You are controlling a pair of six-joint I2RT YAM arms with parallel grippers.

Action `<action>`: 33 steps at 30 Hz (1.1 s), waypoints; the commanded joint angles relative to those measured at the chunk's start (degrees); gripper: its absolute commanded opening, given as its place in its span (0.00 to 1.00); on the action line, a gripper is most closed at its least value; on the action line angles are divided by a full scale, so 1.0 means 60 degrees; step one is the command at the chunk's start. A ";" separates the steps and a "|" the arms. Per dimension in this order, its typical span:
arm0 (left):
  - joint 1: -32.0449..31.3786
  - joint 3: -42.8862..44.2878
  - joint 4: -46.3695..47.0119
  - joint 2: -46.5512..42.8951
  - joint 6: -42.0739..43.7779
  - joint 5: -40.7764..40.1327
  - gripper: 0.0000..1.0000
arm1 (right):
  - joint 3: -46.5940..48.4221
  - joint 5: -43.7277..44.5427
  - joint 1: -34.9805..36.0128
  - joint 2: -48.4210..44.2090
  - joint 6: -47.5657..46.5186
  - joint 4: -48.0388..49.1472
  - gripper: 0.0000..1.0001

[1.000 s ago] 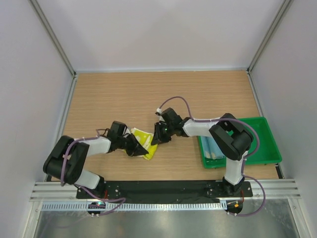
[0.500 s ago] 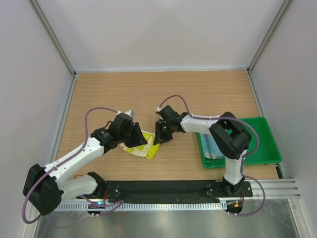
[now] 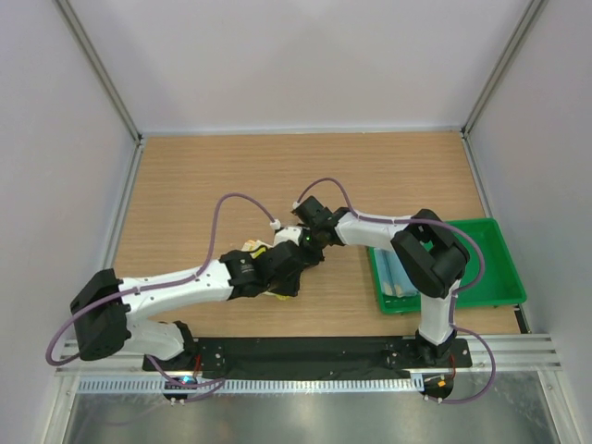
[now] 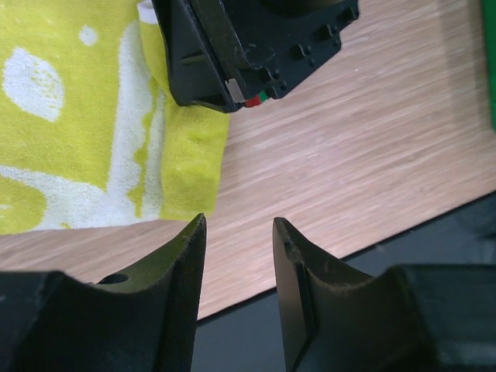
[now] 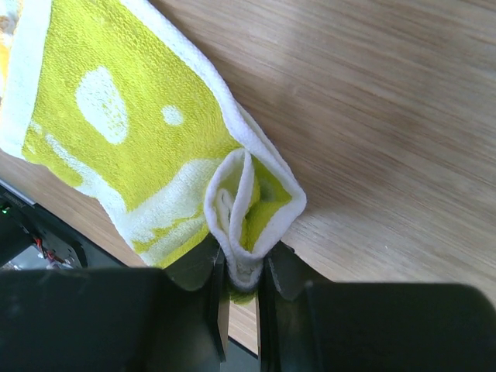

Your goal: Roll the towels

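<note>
Well, starting at my left: my left arm [image 3: 176,285] reaches across the wood-grain worktop [image 3: 213,176] toward the middle. My left jaws stand partly open with nothing between them, only bare wood showing in the gap. They hang just beside an edge of the lime-yellow soft cloth towel with white patches [image 4: 85,147], not touching it, close under the black body of my right wrist.

The yellow towel lies on the worktop in the middle, between my two arms, mostly flat with one corner turned over. My right jaws are closed tight on that corner: the right wrist view shows a small curl of cloth, white border wrapped round a lime-yellow inside, pinched between them.

Further right, the green plastic tray [image 3: 495,264] sits at the worktop's edge. The light blue cloth towel [image 3: 398,276] lies in it, partly hidden behind my right arm [image 3: 370,227]; I cannot tell how neatly it is rolled.

I judge the step in hand to be the start of the yellow towel's roll. Only a first turn is made, so most of the rolling lies ahead. The next move calls for my left jaws to come onto the cloth beside the right ones and take the same edge. Then the curl can turn evenly along its width. Driven from one side alone, I expect it would skew or spring open.
</note>
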 commanded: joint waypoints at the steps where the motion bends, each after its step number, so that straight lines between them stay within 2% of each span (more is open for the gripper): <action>1: -0.0345 0.0398 0.0344 0.0507 0.0236 -0.1167 0.41 | 0.0248 0.0224 0.0100 -0.0126 -0.0127 -0.0541 0.06; 10: -0.0566 0.0515 0.0315 0.1883 0.0514 -0.1784 0.44 | 0.0248 0.0121 0.0129 -0.0169 -0.0142 -0.0571 0.05; 24: -0.0712 -0.0129 0.0462 0.2368 0.0427 -0.1432 0.45 | 0.0175 0.0034 0.0129 -0.0345 0.0004 -0.0469 0.04; 33: -0.0727 -0.0495 0.0038 0.2661 0.0280 -0.1418 0.45 | 0.0160 -0.0025 0.0129 -0.0374 0.0034 -0.0425 0.05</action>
